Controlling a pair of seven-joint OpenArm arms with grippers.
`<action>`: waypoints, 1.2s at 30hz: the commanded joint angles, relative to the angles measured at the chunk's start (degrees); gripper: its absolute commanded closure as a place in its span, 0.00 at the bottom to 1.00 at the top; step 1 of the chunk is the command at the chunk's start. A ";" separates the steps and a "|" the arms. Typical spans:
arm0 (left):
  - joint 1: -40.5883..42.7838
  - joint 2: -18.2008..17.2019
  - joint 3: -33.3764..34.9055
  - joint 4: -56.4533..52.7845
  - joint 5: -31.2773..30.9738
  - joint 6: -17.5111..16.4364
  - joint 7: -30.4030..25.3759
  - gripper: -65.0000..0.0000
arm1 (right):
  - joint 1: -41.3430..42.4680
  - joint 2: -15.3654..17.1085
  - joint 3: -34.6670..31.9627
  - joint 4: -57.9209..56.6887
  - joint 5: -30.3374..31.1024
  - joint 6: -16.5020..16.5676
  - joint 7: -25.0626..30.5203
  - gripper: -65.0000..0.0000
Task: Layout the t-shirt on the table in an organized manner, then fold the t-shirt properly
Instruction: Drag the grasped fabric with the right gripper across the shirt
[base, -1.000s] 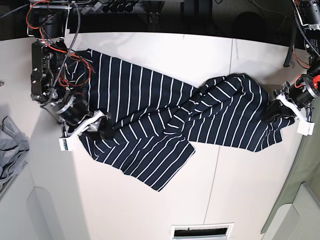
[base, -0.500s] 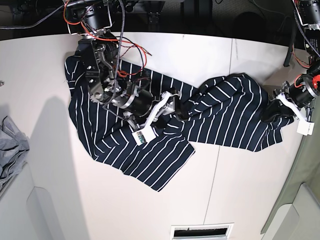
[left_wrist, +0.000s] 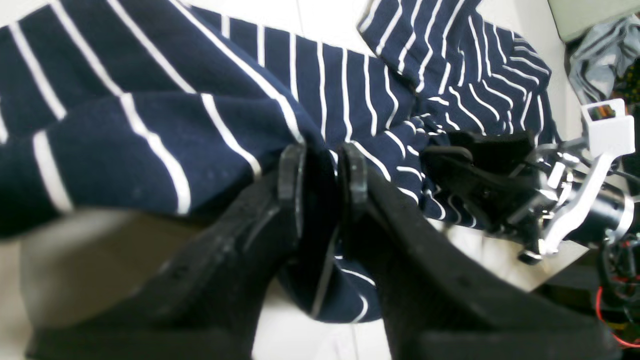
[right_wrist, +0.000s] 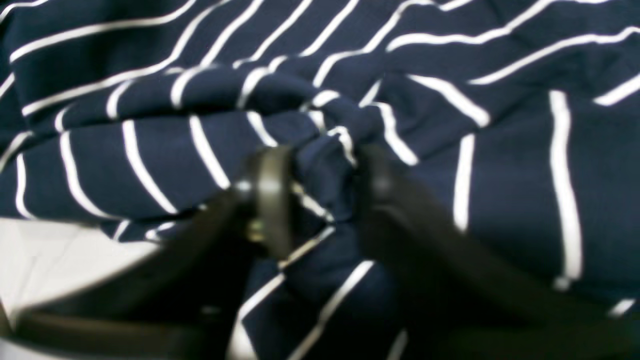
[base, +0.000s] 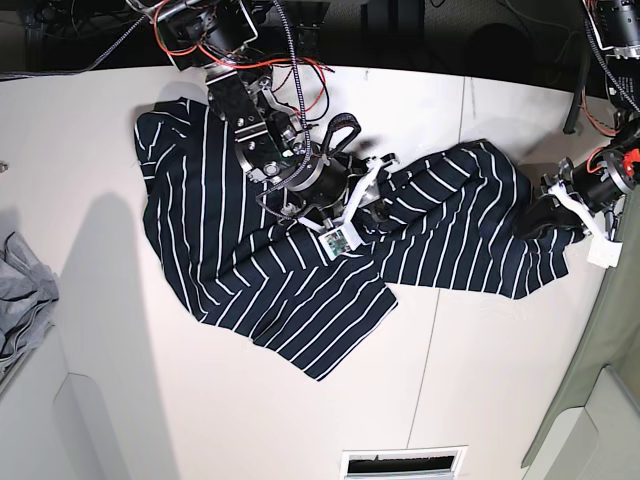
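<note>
The striped t-shirt (base: 300, 270) lies crumpled across the middle of the white table (base: 500, 370), one bunched half trailing toward the robot's left, the wider half spread to its right. Left gripper (left_wrist: 322, 175) is nearly closed, jaws pinching a fold of the shirt's edge at the far end — probably anchoring that side. Right gripper (right_wrist: 320, 185) sits near the shirt's middle w/ jaws partly closed around a puckered ridge of fabric (right_wrist: 325, 150); the grip looks real but the blur leaves some doubt. Judging by the two holds, this is the layout step — the right gripper brought in closer to the left, no fold begun yet. A grey garment (base: 25, 300) lies at the table's edge, well apart from the shirt and not involved.
</note>
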 joint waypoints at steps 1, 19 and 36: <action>-0.13 -0.72 -0.37 0.85 -1.38 -0.89 -0.70 0.79 | 0.55 -0.66 -0.13 0.85 -0.74 0.24 1.29 0.88; 6.40 -0.57 -0.37 3.63 -16.46 -0.89 12.55 1.00 | -5.57 7.93 -0.02 37.29 -4.15 0.90 -6.12 1.00; 13.20 -0.76 -0.37 29.86 -8.26 -0.89 9.05 1.00 | -2.25 6.54 5.97 44.44 -2.95 0.85 -6.97 1.00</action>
